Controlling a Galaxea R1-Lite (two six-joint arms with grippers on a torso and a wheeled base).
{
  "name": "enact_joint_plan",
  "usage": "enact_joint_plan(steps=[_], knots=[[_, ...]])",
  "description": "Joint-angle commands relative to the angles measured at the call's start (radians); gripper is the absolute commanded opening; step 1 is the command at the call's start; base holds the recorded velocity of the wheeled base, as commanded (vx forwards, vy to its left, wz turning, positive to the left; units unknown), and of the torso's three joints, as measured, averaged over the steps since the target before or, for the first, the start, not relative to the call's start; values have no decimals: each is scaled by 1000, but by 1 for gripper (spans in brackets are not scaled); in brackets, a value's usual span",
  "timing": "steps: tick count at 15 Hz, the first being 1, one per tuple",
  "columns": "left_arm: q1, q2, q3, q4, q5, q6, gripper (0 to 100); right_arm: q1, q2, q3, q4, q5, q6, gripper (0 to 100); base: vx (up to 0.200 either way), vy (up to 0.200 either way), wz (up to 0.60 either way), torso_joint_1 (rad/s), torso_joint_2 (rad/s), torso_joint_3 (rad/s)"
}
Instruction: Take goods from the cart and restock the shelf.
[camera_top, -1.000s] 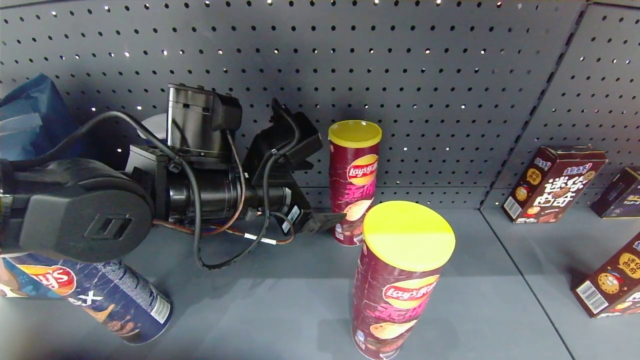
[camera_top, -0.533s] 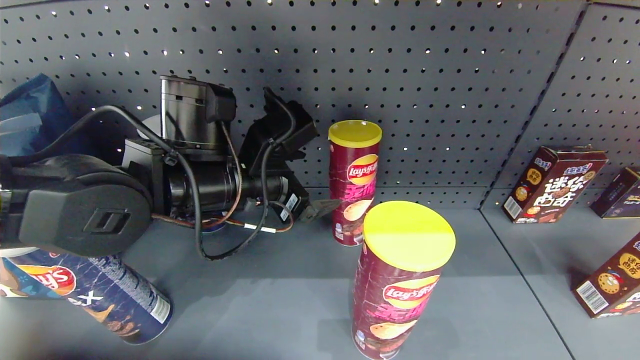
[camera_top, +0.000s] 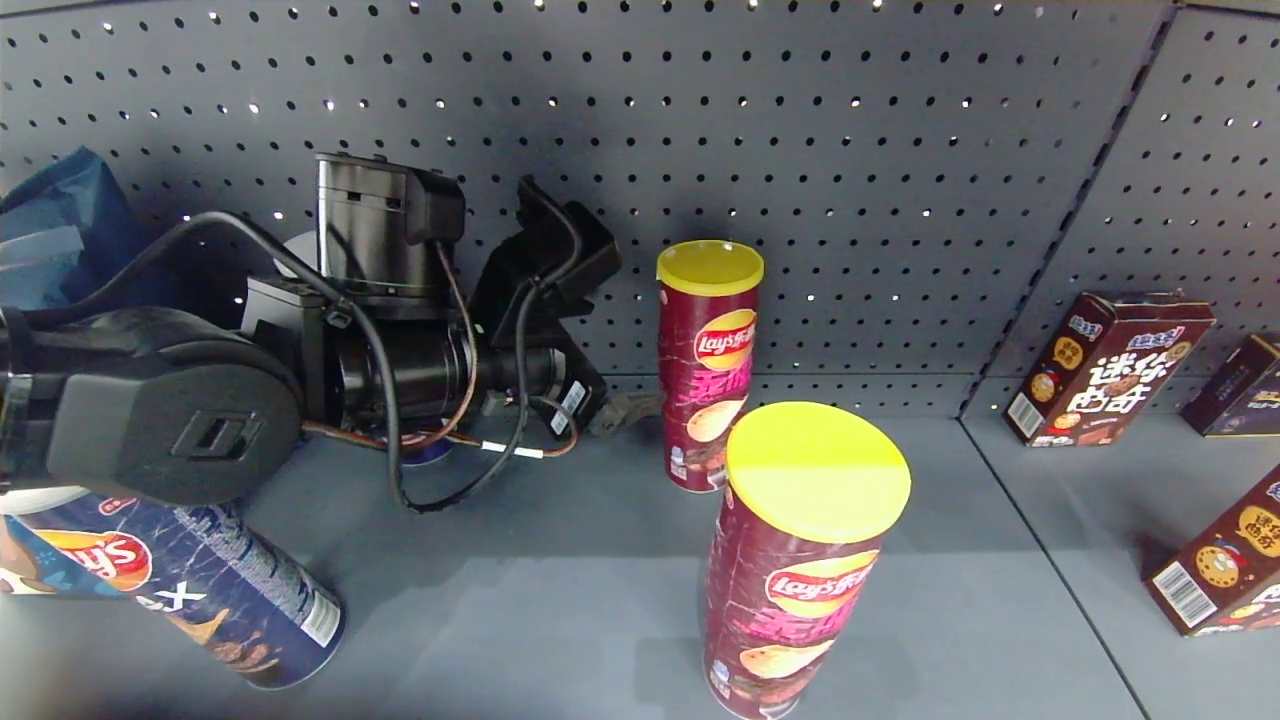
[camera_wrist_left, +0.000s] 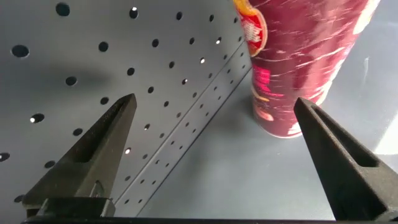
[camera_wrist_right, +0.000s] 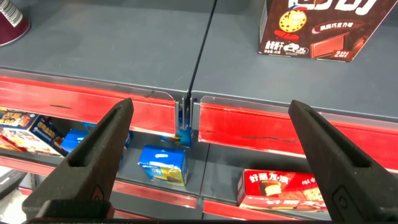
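Note:
Two maroon chip cans with yellow lids stand upright on the grey shelf (camera_top: 560, 600): the rear can (camera_top: 708, 370) near the pegboard and the front can (camera_top: 800, 560) closer to me. A blue chip can (camera_top: 200, 590) stands upright at the left. My left gripper (camera_top: 625, 408) hovers low over the shelf just left of the rear can, apart from it. In the left wrist view this gripper (camera_wrist_left: 214, 102) is open and empty, with the rear can (camera_wrist_left: 298, 56) beyond its fingertips. My right gripper (camera_wrist_right: 210, 106) is open and empty, in front of the shelf's red front rail (camera_wrist_right: 280, 127).
The pegboard back wall (camera_top: 800, 150) stands close behind the left arm. Brown snack boxes (camera_top: 1110, 370) (camera_top: 1215, 565) sit on the right shelf section, and a blue bag (camera_top: 60, 230) at the far left. A lower shelf holds blue packets (camera_wrist_right: 163, 163) and a red box (camera_wrist_right: 280, 186).
My left gripper has drawn back to the left and slightly up, away from the rear maroon can. The cans have not moved.

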Motion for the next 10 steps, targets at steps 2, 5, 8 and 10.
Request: enact_joint_plan(steps=[2,5,8,10], knots=[[2,11,-1,-1,3,0,100,0,2,0,0,0,0,100,0,0,0,0,0,0],[-1,10,2,-1,-1,2,100,0,2,0,0,0,0,100,0,0,0,0,0,0],[-8,7,6,-1,-6,3,100,0,2,0,0,0,0,100,0,0,0,0,0,0],[-10,7,6,-1,-4,3,100,0,2,0,0,0,0,100,0,0,0,0,0,0]])
